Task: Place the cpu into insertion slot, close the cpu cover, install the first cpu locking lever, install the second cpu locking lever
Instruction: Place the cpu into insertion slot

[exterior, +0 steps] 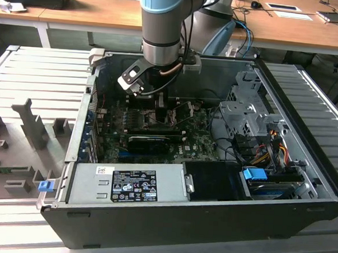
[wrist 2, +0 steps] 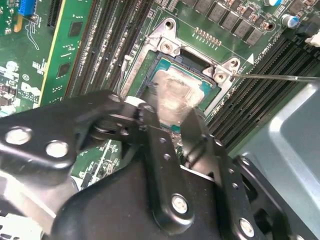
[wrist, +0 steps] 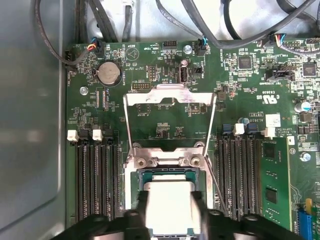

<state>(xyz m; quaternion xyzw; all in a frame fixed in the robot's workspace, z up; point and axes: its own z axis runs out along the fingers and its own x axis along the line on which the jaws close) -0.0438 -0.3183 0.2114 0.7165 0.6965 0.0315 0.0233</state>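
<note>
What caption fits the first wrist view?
Open hand over cpu in open socket, cover raised.

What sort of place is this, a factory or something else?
Probably a robotics lab or workshop: an open computer case sits on a slotted metal bench, wooden desks with cables stand behind, and the gripper is open over the cpu inside.

The cpu [wrist: 170,205], square and pale silver, lies flat at the slot [wrist 2: 167,64]. The cover [wrist: 170,95], a thin metal frame, stands swung open, at the slot's 3 o'clock in the exterior view.
</note>
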